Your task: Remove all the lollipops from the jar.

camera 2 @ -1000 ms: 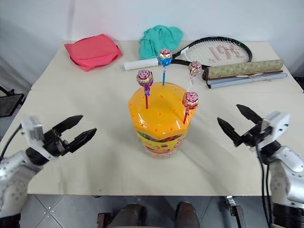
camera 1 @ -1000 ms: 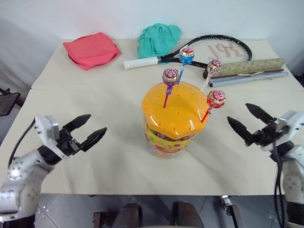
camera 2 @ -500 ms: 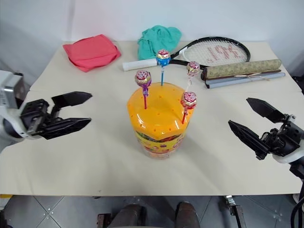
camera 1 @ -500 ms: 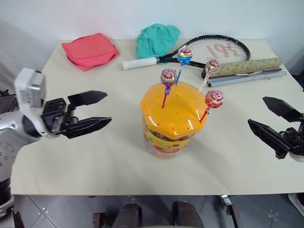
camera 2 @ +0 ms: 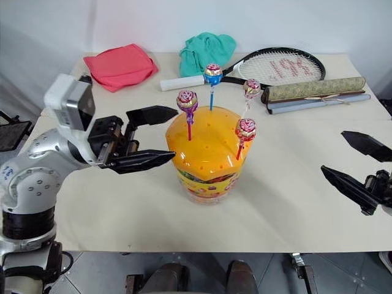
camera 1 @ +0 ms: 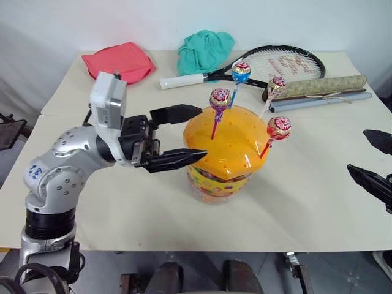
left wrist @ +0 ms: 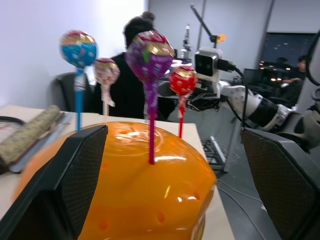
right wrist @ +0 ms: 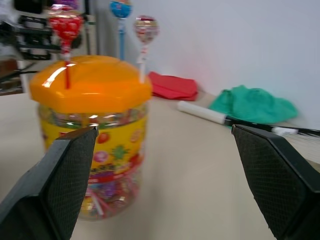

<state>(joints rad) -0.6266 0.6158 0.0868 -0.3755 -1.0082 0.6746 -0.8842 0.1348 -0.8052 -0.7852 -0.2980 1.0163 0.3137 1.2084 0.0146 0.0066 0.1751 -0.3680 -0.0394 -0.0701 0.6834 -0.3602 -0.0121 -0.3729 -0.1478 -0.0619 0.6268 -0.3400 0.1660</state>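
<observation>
Four foil-wrapped lollipops are standing on thin sticks in the jar (camera 1: 223, 156) (clear plastic, domed orange lid dotted with holes) at mid-table: purple (camera 1: 219, 98), blue (camera 1: 241, 71), pink on white (camera 1: 277, 85), red (camera 1: 278, 127). The left gripper (camera 1: 184, 135) is gaping wide, its tapered black fingers flanking the lid's near-left edge; the right gripper (camera 1: 375, 160) is hanging open, well apart, at the table's right
</observation>
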